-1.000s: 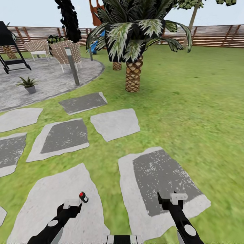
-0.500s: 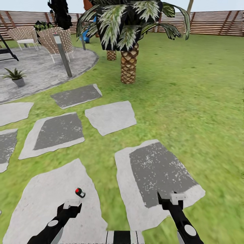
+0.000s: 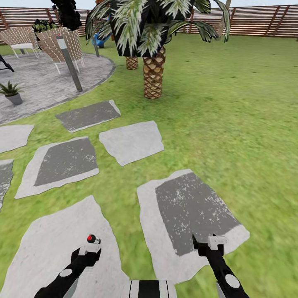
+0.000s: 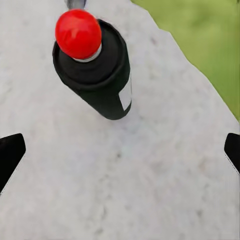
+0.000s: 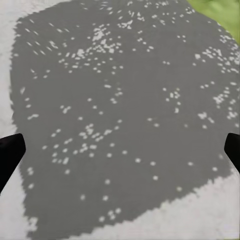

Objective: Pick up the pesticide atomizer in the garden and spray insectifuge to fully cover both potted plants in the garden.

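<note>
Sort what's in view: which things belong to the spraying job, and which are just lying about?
Job: potted plant on the patio; black red-topped can on the slab, possibly the sprayer, just ahead of the open left gripper.
Lying about: palm, wicker chair, lamp post, fence.

head: high, forward-down over lawn (image 3: 231, 124) | wrists: close above slabs (head sees both)

Green lawn (image 3: 231, 124) carries pale stepping slabs (image 3: 131, 141); a red-capped black can (image 3: 93, 239) stands on one.
</note>
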